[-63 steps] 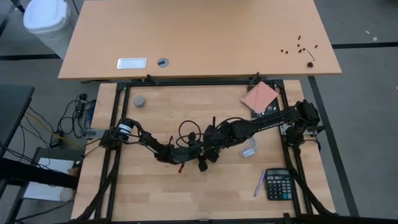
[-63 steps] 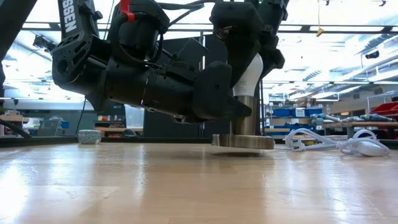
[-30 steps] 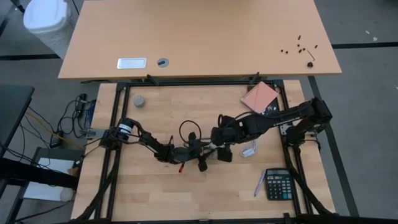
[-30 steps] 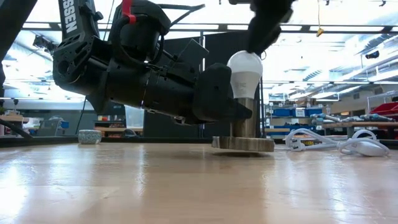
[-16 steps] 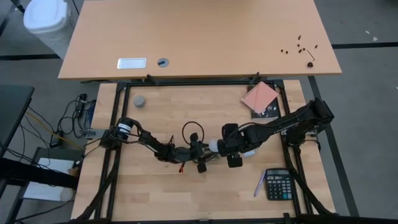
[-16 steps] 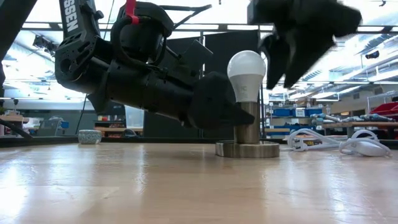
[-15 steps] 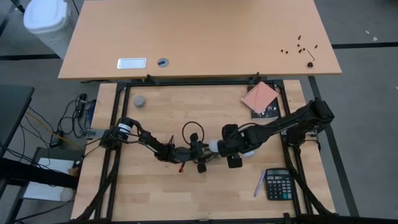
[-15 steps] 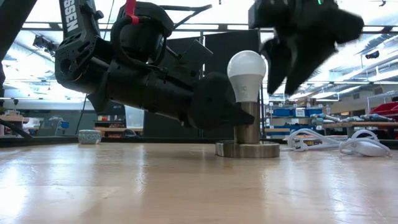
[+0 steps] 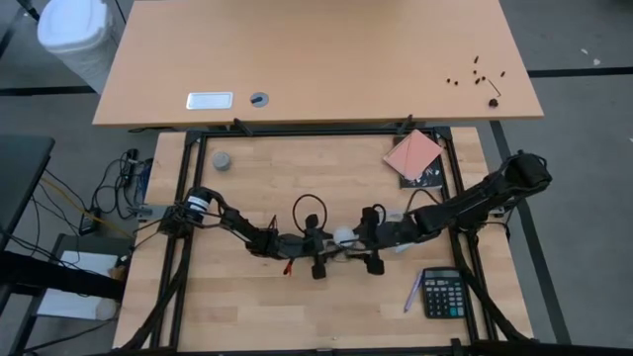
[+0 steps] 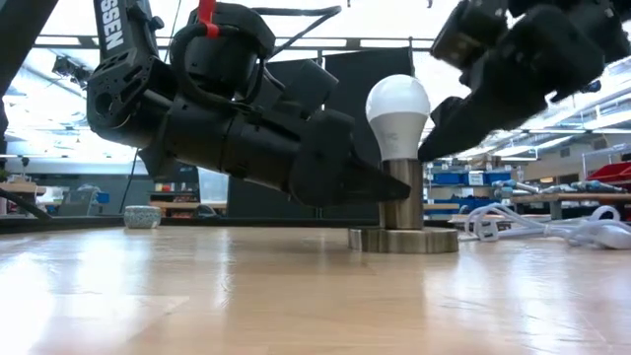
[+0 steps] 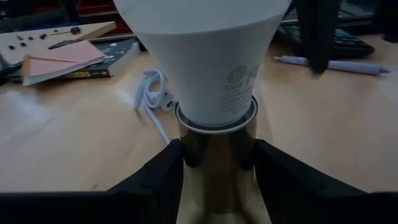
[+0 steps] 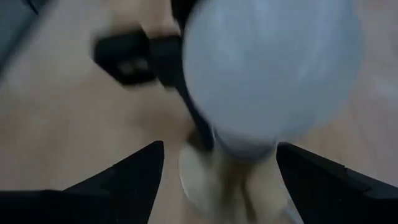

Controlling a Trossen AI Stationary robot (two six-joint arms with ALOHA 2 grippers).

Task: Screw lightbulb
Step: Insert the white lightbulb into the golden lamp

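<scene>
The white lightbulb (image 10: 397, 113) stands upright in a metal socket (image 10: 402, 209) on a round base, at the table's middle (image 9: 343, 237). My left gripper (image 10: 380, 187) comes from the table's left and is shut on the socket below the bulb. My right gripper (image 9: 373, 240) hangs open just right of the bulb, slanting down toward it. In the right wrist view the lightbulb (image 12: 273, 68) fills the space ahead of its two spread fingers, which touch nothing. My left gripper pinches the socket's upright metal tube (image 11: 217, 155) between its two fingers (image 11: 155, 183), just under the bulb's neck. The fingers come nearly level from the table's left. The socket stands upright with its round base (image 10: 402, 240) on the table.
A calculator (image 9: 443, 294) and a pen (image 9: 412, 292) lie near the front right. A pink notebook (image 9: 413, 153) is at the far right, a grey cap (image 9: 222, 160) at the far left. A white cord (image 10: 552, 229) trails right of the socket.
My right gripper has left the bulb's top, gone toward the table's right edge and sunk, tipping closer to level beside the bulb. My left gripper has turned a little, and the socket with the bulb has shifted slightly with it, still upright.
</scene>
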